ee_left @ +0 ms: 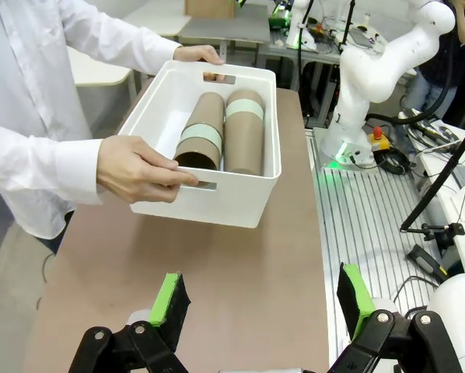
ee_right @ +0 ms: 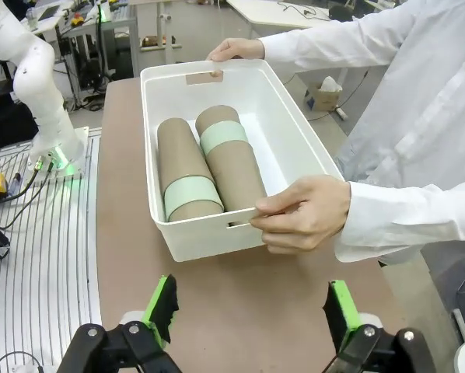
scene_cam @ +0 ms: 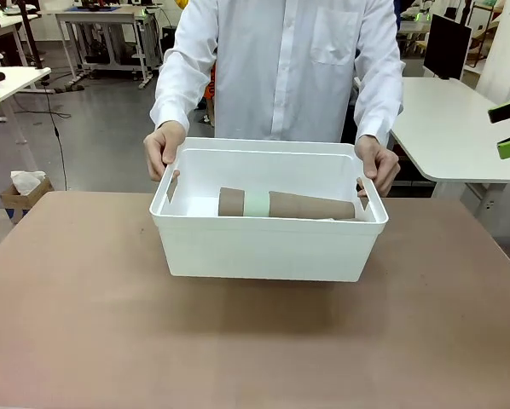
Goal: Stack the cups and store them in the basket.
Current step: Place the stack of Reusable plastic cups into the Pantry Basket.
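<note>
Nearest my wrist cameras are the two grippers themselves: the left gripper [ee_left: 262, 299] and the right gripper [ee_right: 252, 311], each with its black, green-padded fingers spread wide and nothing between them, hanging above the bare brown tabletop [scene_cam: 84, 324].

Farther out, held up above that table, is the white rectangular plastic basket [scene_cam: 268, 247] with solid sides and a rolled rim. Lying on their sides inside it are two nested stacks of tall tapered matte cups, side by side and touching: one stack [ee_right: 182, 180] and the other stack [ee_right: 232, 165], each tan-brown with a pale mint-green band where a green cup shows between brown ones. I cannot count the cups in each stack from here.

A person in a white shirt stands at the far side, with one hand [scene_cam: 164, 146] and the other hand [scene_cam: 378, 164] gripping the basket's cut-out handles at either end.

I judge the stacking and storing to be done; the step in hand looks like the person taking the basket away. My next move, as I read it, calls only for keeping both arms back and clear of the basket.
</note>
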